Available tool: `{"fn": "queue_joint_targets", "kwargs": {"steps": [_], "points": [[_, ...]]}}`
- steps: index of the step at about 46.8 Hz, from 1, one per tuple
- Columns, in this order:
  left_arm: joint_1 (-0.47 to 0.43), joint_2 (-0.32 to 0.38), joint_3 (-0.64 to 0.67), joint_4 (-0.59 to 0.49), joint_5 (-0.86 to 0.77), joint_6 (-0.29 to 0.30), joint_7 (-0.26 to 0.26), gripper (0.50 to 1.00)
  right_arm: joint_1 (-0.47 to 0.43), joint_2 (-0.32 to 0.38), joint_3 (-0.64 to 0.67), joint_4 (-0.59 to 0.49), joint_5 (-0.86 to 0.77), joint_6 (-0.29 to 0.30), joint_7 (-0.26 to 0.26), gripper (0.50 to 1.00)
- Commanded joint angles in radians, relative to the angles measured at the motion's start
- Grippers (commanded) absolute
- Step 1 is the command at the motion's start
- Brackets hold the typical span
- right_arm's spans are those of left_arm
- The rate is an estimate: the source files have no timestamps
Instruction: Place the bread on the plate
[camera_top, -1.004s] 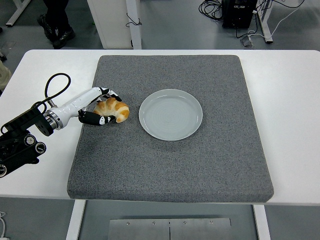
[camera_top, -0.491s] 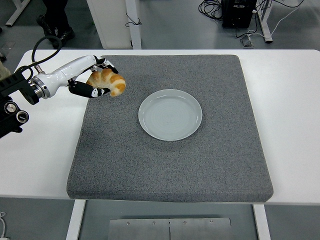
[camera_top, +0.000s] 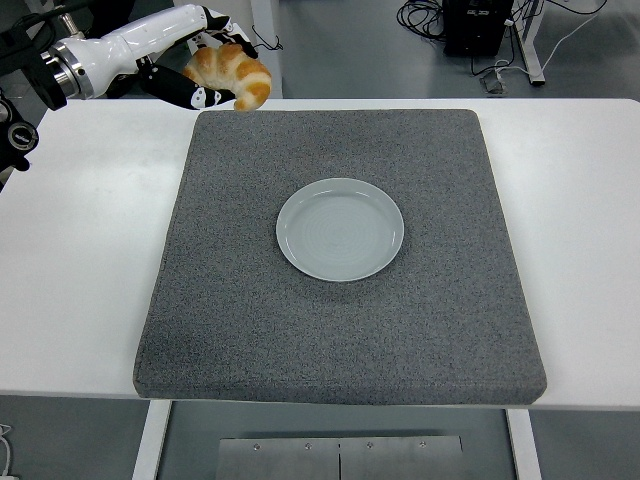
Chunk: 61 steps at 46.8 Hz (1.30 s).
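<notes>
My left hand (camera_top: 205, 62) is raised at the upper left, its fingers curled around a golden croissant (camera_top: 233, 74) held up in the air. The bread hangs over the far left corner of the grey mat (camera_top: 340, 250). A pale round plate (camera_top: 340, 229) lies empty in the middle of that mat, well to the right of the hand and nearer to me. The black forearm (camera_top: 130, 45) runs off to the left edge. My right arm does not show.
The grey mat covers most of the white table (camera_top: 580, 220). Beyond the table's far edge are a white post (camera_top: 265, 45), table legs and cables on the floor (camera_top: 480, 40). A person's dark legs (camera_top: 115, 10) stand at the top left.
The left hand has lifted the croissant off the mat and carried it up and away, from beside the plate's left to high over the mat's far left corner.
</notes>
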Motion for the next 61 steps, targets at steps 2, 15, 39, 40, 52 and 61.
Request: {"fn": "queue_joint_targets", "kwargs": {"steps": [2,15,39,40,52,61], "points": [[-0.013,-0.015,0.001,-0.001,0.011,-0.016,-0.007,0.5,0.0,0.0,-0.001,0.0,0.0,0.0,0.0,1.0],[-0.093,-0.076,0.091,-0.043,0.02,-0.017,-0.008,0.5,0.0,0.0,0.0,0.0,0.0,0.0,0.001,1.0],[-0.12,-0.282,0.163,0.009,0.203,-0.005,0.028,0.5,0.0,0.0,0.0,0.0,0.0,0.0,0.0,1.0],[-0.114,-0.289,0.163,0.018,0.206,-0.004,0.028,0.5,0.0,0.0,0.0,0.0,0.0,0.0,0.0,1.0],[-0.079,-0.405,0.255,0.132,0.241,0.056,0.017,0.5,0.0,0.0,0.0,0.0,0.0,0.0,0.0,1.0],[-0.042,-0.474,0.274,0.187,0.246,0.061,0.019,0.5,0.0,0.0,0.0,0.0,0.0,0.0,0.0,1.0]]}}
